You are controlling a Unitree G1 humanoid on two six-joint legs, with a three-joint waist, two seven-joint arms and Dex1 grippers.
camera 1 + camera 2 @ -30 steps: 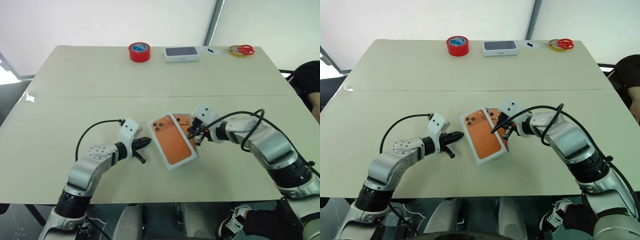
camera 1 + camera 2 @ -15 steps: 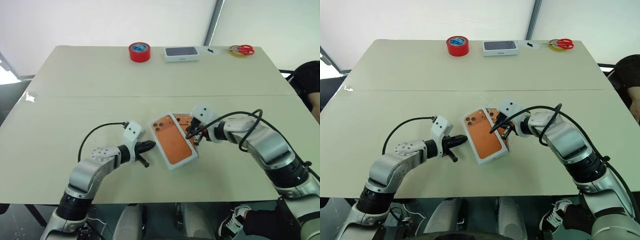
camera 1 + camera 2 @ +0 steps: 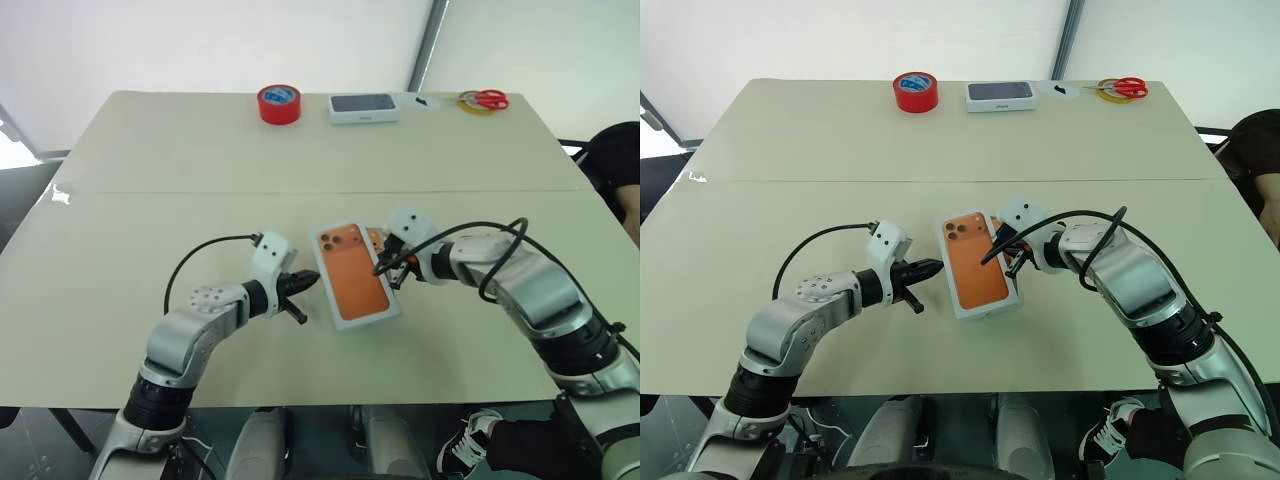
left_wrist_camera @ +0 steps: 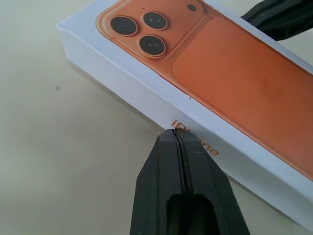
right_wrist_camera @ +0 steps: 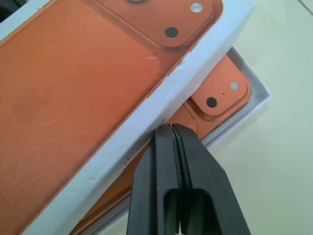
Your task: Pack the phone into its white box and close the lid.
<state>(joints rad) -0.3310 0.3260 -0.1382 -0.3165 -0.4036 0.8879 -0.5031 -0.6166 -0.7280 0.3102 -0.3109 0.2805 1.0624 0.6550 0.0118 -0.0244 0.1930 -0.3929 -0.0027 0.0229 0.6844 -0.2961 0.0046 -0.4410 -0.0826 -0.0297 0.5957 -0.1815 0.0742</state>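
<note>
The lid, white with an orange phone picture on top, lies askew over the white box in the middle of the table. One corner of the box sticks out on the right. The phone lies inside the box; an orange corner with its camera bump shows under the lid. My left gripper is shut, its tip against the lid's left side wall. My right gripper is shut too, its tip pressed at the lid's right edge, above the phone.
Along the far edge of the table stand a red tape roll, a white box with a dark top and red-handled scissors. A person in black sits at the right edge.
My left gripper has moved right against the lid. The lid has swung round and slid right, covering more of the box and phone. The right gripper has kept still.
</note>
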